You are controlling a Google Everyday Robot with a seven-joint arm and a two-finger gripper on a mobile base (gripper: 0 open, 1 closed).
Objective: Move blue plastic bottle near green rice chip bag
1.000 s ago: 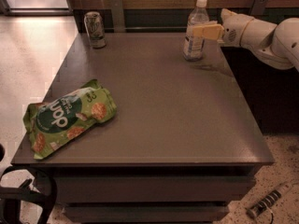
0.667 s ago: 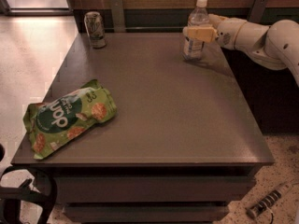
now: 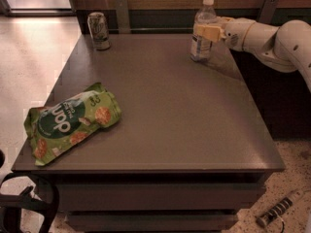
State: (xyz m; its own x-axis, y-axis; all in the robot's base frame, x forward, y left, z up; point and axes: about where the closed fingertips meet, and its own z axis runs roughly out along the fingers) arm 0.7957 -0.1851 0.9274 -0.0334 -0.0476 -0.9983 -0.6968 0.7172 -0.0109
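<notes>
The blue plastic bottle [image 3: 203,30], clear with a white cap and a pale label, stands upright at the far right of the dark table [image 3: 165,115]. My gripper [image 3: 206,32] reaches in from the right on its white arm and sits at the bottle's mid-height, its yellowish tip lying across the bottle's front. The green rice chip bag [image 3: 70,120] lies flat near the table's front left corner, far from the bottle.
A short metal drink can [image 3: 99,30] stands at the table's far left corner. A wooden wall with dark trim runs behind the table. A pale power strip [image 3: 279,210] lies on the speckled floor at the lower right. Black frame parts [image 3: 24,205] show at the lower left.
My gripper has moved slightly left. The bottle, the bag and the can have stayed in place.
</notes>
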